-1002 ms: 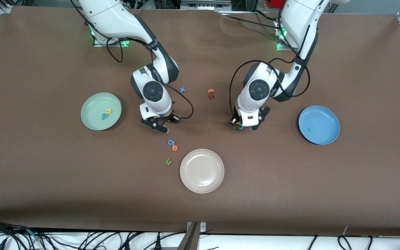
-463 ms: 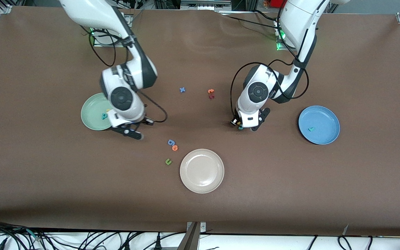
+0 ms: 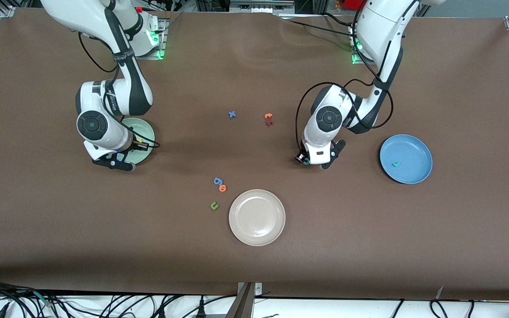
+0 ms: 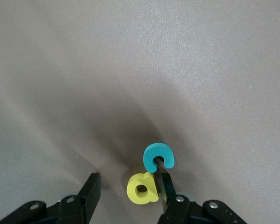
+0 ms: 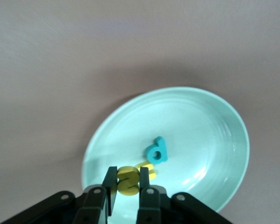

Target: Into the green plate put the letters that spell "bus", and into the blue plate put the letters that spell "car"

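Between right fingers [image 5: 128, 186]: yellow s [image 5: 128, 180], over green plate [image 5: 210, 116].

A brown table [image 3: 369, 247] is seen, carrying 3 plates: the green plate [image 3: 146, 128], the beige plate [image 3: 256, 217] and the blue plate [image 3: 406, 158]. Loose letters are scattered between them: a blue x [image 3: 232, 114], an orange letter [image 3: 268, 116], a green u [image 3: 214, 205].
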{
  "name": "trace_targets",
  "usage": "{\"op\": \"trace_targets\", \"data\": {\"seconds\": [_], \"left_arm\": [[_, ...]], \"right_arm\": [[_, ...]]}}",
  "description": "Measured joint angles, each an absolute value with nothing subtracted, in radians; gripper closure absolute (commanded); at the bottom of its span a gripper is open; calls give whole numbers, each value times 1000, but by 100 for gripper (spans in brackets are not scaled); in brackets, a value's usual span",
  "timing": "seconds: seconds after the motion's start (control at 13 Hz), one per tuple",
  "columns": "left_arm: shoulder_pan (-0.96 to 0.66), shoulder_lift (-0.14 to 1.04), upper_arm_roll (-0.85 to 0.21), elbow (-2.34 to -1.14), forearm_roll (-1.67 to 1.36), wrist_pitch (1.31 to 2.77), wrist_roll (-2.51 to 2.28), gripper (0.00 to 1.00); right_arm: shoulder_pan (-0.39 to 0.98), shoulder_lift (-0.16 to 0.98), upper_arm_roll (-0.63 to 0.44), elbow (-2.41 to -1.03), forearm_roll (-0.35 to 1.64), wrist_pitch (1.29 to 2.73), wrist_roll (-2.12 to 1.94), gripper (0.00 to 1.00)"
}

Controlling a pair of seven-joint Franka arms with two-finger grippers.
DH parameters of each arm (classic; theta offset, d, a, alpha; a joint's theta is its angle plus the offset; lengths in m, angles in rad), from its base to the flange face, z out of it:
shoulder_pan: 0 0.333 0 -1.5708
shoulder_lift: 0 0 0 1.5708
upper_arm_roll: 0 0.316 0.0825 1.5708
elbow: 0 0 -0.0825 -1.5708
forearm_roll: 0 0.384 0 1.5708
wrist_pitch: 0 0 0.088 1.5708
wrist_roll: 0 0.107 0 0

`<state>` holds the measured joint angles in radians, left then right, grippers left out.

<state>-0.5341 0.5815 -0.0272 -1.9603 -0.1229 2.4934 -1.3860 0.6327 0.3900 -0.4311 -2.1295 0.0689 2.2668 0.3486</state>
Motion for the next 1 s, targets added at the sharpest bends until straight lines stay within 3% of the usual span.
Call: {"op": "trace_targets", "data": {"seconds": [0.08, 0.39, 0.85, 1.0], "left_arm": [[-534, 582, -27, -1960, -123, 2495, -1386, 40], [-538, 581, -29, -1959, -123, 2497, -1386, 41], [-539, 581, -30, -1959, -123, 2497, -1386, 47], [-539, 581, -30, -1959, -123, 2497, -1386, 60]], "right_arm": [[633, 394, -431, -2155, 69, 2290, 349, 0], [633, 384, -431, -2120, 69, 2250, 349, 0], [633, 355, -456, -1775, 70, 1848, 317, 0], [633, 339, -489, -1646, 79, 1700, 268, 0]]}}
